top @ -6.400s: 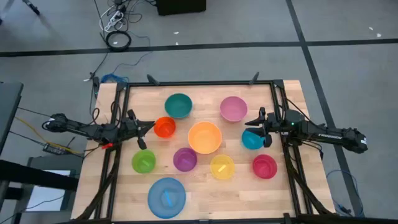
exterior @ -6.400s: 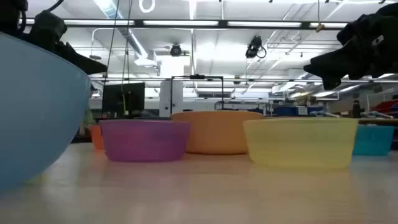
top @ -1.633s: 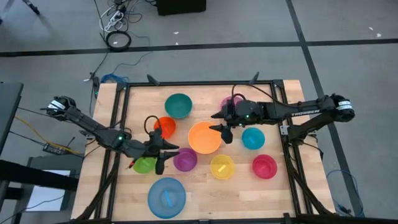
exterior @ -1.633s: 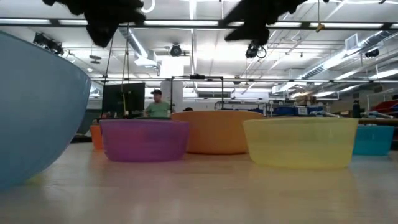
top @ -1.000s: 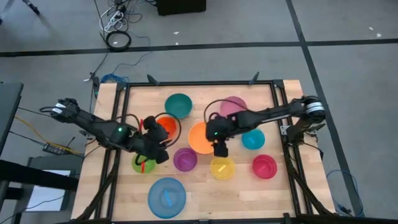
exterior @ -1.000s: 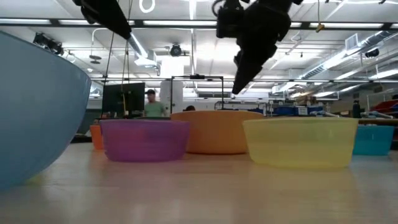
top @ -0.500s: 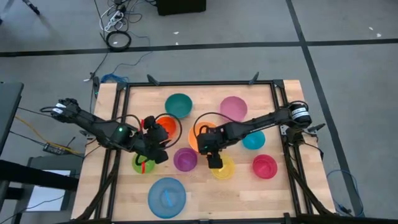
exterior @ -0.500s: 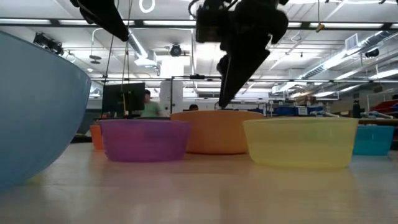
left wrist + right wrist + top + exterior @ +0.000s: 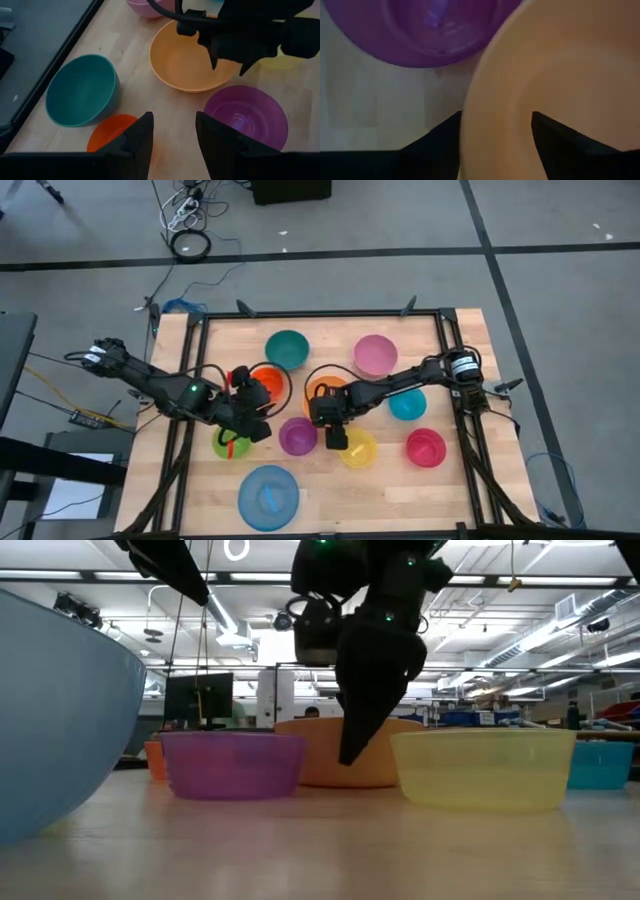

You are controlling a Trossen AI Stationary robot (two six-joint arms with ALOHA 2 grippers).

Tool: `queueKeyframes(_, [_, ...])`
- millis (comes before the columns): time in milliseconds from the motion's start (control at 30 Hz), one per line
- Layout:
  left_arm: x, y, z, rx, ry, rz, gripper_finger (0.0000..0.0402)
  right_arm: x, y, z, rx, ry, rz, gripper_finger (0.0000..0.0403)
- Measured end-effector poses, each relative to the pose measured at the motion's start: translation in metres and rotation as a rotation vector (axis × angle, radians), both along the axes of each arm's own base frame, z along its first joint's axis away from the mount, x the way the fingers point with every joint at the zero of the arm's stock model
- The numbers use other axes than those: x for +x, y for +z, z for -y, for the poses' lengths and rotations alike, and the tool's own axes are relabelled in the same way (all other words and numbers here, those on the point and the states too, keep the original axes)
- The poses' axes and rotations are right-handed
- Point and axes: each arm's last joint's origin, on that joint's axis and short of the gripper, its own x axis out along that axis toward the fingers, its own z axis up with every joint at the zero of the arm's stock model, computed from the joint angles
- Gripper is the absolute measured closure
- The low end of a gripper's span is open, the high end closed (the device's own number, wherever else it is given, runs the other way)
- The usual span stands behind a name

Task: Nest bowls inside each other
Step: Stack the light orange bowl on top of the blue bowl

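Right wrist view is showing the right gripper [image 9: 495, 142], jaws parted, straddling the orange bowl [image 9: 560, 85] rim beside the purple bowl [image 9: 415, 30]. Thin, light, slick plastic; pinching the rim seems wisest. Farther off, the left gripper [image 9: 262, 427] is hovering open.

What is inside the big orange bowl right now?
No other bowl shows inside the orange bowl. The right gripper straddles its rim, one finger inside. The arm covers part of the bowl from above.
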Motion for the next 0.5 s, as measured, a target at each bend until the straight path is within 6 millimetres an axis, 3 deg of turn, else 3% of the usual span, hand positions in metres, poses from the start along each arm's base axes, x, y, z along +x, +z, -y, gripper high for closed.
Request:
queueKeyframes(167, [0.0,0.0,0.0,0.002,0.001,0.0,0.0245,0.0,-0.001,0.005,-0.004,-0.013,-0.004,0.0254])
queueKeyframes(400, [0.0,0.0,0.0,0.012,0.006,0.003,0.0245,0.0,0.004,0.015,0.021,-0.023,-0.006,0.0375])
queueKeyframes(500, [0.0,0.001,-0.001,0.021,0.018,0.012,0.0245,-0.001,0.008,0.017,0.014,-0.024,-0.009,0.0392])
